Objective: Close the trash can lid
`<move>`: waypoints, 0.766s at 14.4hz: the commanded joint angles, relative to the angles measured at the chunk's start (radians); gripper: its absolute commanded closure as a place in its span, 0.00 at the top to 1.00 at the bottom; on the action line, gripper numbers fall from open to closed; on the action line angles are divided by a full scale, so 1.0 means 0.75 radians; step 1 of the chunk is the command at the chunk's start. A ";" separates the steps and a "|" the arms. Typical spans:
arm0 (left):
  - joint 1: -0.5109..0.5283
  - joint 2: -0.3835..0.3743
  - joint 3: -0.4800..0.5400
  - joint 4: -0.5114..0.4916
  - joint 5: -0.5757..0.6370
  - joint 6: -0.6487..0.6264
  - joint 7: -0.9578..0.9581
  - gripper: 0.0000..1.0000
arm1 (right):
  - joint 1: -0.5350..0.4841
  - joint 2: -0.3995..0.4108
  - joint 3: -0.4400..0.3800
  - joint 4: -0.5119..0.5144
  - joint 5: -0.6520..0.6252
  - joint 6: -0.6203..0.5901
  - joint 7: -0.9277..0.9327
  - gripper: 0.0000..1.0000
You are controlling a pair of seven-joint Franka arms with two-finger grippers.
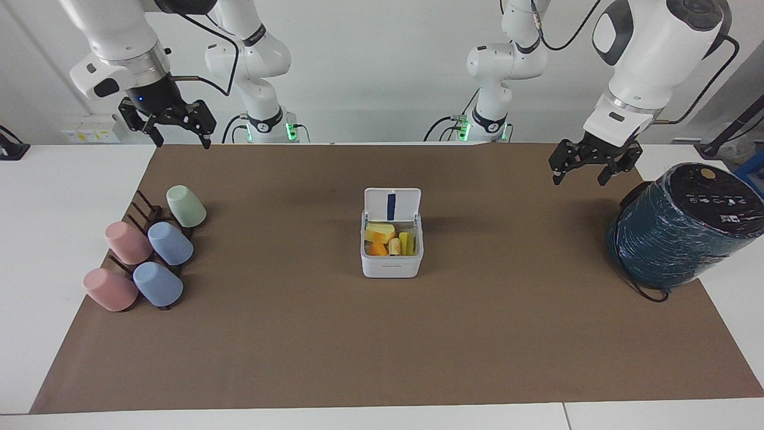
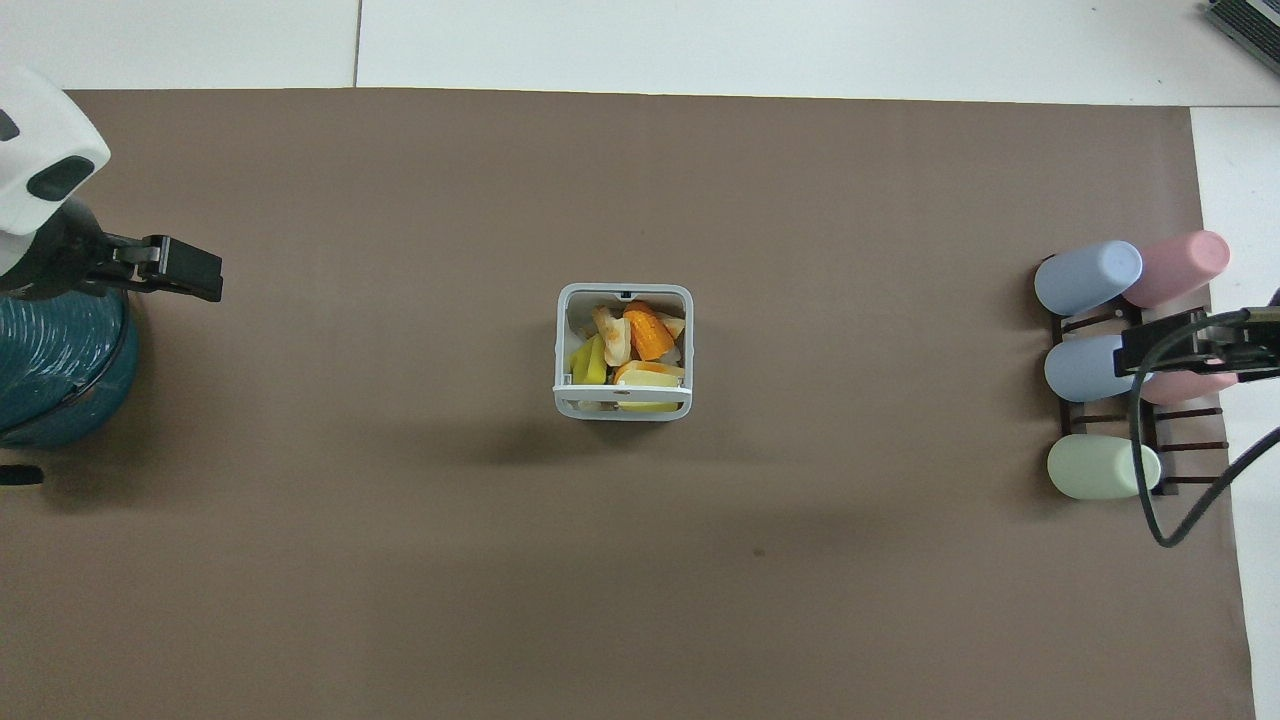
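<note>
While raised above the brown paper mat [image 1: 382,334], left end effector [image 1: 588,170] spread open and empty, hanging just beside the large dark teal wrapped cylinder [image 1: 674,239] at the left arm's end of the surface [image 1: 36,239]. Right end effector [image 1: 179,132] likewise spread open and empty, hanging over the mat's edge near the cup rack [image 1: 149,215] at the right arm's end.

Mid-mat, well apart from both: one small white square plastic trash can [image 1: 391,266], upright, one line of faint lettering on its front, too small to read. One white hinged lid [image 1: 392,205] standing open and upright at the edge nearer the robots, one blue stripe down its underside. Inside, yellow, orange and green scraps [image 1: 389,240], several, not cleanly countable.

On the dark slatted rack, five plastic cups lying tilted: two pink [image 1: 127,242], two blue [image 1: 170,243], one pale green [image 1: 186,206].

On the cylinder's dark top, one round tan sticker and rows of small white markings, unreadable.
</note>
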 commanded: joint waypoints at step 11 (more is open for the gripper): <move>-0.004 -0.048 0.011 -0.065 -0.015 0.019 0.037 1.00 | -0.005 -0.015 0.002 -0.004 0.009 -0.008 -0.034 1.00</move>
